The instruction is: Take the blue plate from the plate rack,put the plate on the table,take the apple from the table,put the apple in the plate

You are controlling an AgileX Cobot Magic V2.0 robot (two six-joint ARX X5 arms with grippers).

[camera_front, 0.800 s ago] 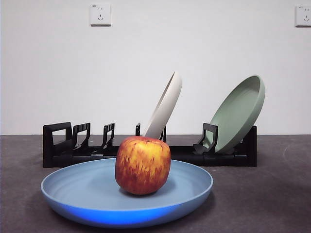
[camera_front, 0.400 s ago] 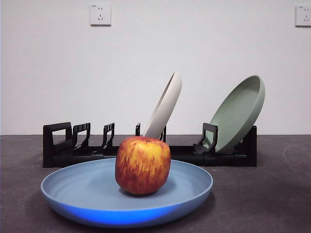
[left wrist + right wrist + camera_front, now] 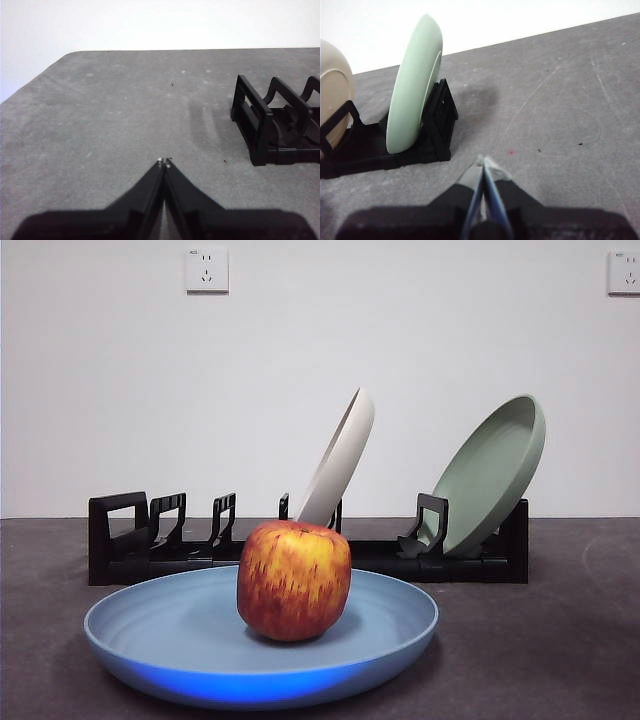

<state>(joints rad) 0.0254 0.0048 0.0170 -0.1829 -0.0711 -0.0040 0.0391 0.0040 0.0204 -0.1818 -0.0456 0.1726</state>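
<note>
- The large, round, shallow light-blue plate (image 3: 262, 655) lay flat on the dark grey, slightly textured table (image 3: 560, 640), at the near side of the front view.
- The round apple (image 3: 294, 580), red streaked over yellow-orange skin, stood upright inside that plate, a little right of its middle, its underside touching the plate's floor.
- Behind the plate ran the long, low black plastic plate rack (image 3: 300, 552) with its upright slotted prongs; the squared loop handle was at its left end.
- A cream-white plate (image 3: 338, 462) leaned in the rack near the middle, tilted to the right.
- A sage-green plate (image 3: 490, 476) leaned at the rack's right end, its hollow side facing the front camera.
- Two white wall sockets (image 3: 206, 270) sat high on the pale wall behind.
- The left gripper (image 3: 164, 162) hung over bare table just beside the handle end of the rack, its black fingers pressed together with nothing between them.
- The right gripper (image 3: 485, 161) hung over bare table near the end of the rack that held the green plate, its fingers likewise closed together and empty.
- Neither arm showed in the front view.
</note>
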